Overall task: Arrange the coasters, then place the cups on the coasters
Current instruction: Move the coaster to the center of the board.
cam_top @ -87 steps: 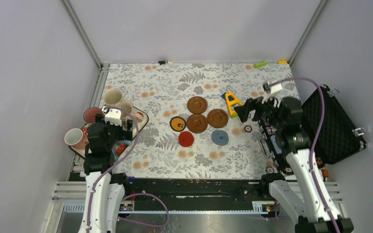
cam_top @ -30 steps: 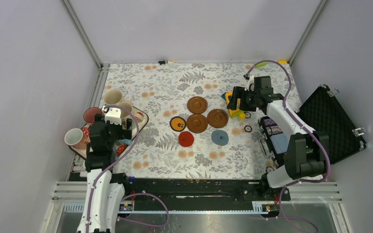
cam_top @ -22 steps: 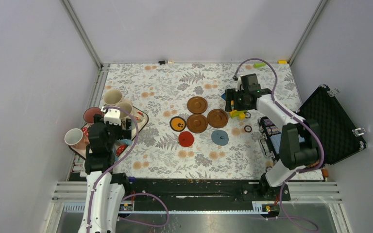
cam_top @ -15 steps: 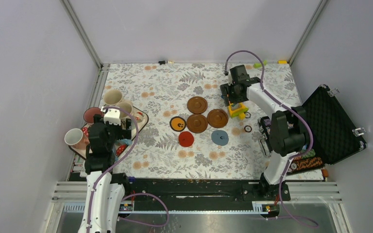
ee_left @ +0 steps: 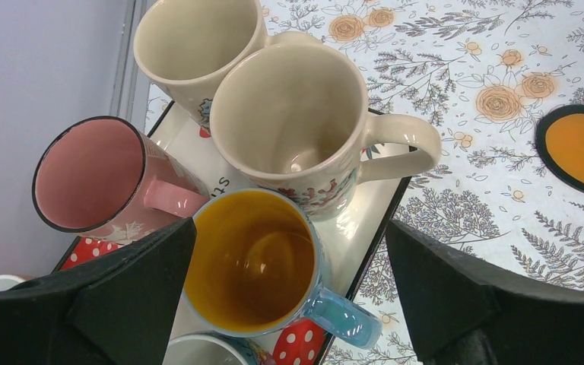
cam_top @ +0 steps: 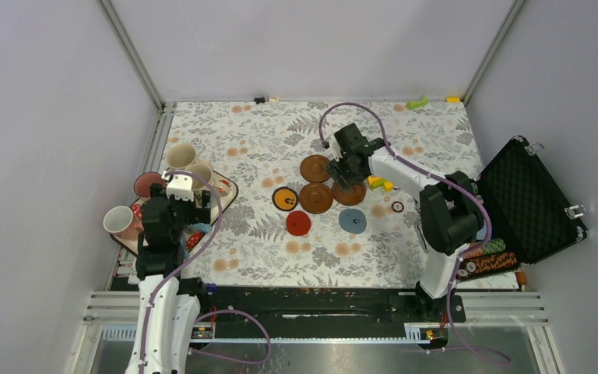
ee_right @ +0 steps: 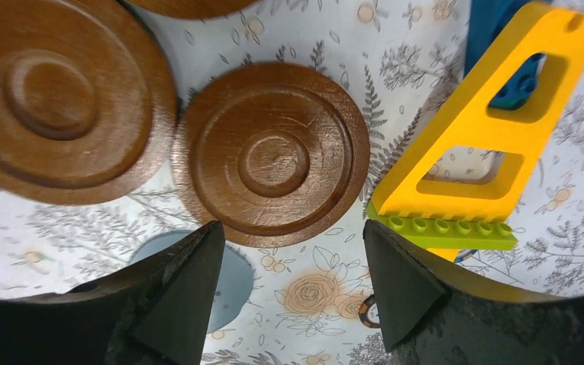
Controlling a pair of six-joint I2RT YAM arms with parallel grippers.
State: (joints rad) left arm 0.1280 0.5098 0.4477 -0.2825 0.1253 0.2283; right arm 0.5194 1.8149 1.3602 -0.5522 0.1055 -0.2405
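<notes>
Top: right gripper (cam_top: 344,167) hovers over the brown coasters (cam_top: 316,198), mid-table; cups (cam_top: 181,156) crowd the tray (cam_top: 232,188), left (none placed).
Left wrist: left gripper (ee_left: 289,228) wide, empty, above blue cup (ee_left: 247,262).
Right wrist: jaws apart, empty, over one brown coaster (ee_right: 272,154).
Arranging step; next, descend and pinch its rim.

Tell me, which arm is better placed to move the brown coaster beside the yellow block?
Right arm: its open jaws hang directly above that coaster; the left arm hovers over the mugs.
</notes>
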